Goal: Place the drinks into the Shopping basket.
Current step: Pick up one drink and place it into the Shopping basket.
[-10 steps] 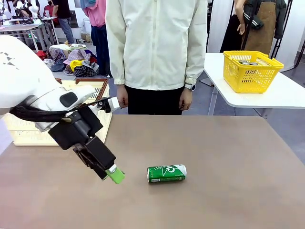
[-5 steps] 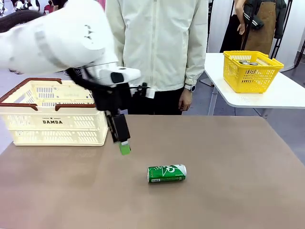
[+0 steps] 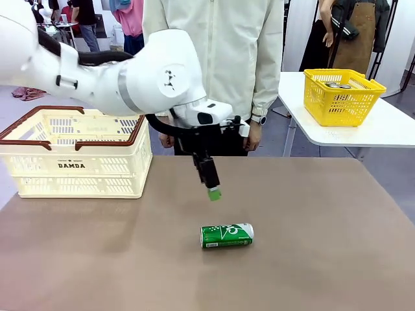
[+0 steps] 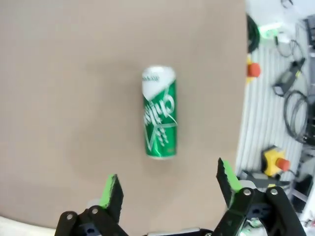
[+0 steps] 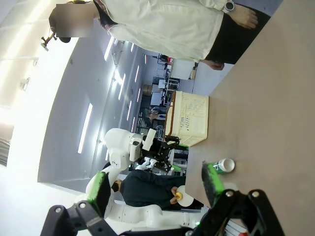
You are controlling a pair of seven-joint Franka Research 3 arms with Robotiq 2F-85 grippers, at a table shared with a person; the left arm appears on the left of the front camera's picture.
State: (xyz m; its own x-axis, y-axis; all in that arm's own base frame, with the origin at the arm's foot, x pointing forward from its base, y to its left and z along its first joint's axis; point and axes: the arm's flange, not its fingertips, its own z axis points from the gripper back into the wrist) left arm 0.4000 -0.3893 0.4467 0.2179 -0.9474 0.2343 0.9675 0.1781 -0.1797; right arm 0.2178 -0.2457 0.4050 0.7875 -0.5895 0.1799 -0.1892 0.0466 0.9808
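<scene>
A green can (image 3: 227, 235) with white lettering lies on its side in the middle of the brown table. My left gripper (image 3: 213, 192) hangs in the air just beyond it and slightly left, pointing down. In the left wrist view the can (image 4: 159, 113) lies straight ahead of the open left gripper (image 4: 168, 184), with nothing between its green pads. The cream Shopping basket (image 3: 71, 152) with a dark red rim stands at the table's left. My right gripper (image 5: 156, 186) stands open and empty; past it are the can's silver top (image 5: 226, 165) and the basket (image 5: 189, 118).
A person in a cream jacket (image 3: 214, 58) stands at the far edge, hands at their sides. A yellow mesh basket (image 3: 343, 97) sits on a separate white table at the right. The brown table (image 3: 324, 246) is bare right of the can.
My left arm has swung from over the near left of the table farther out and rightward, ending above the can. The Shopping basket, partly hidden behind the arm before, now shows fully.
</scene>
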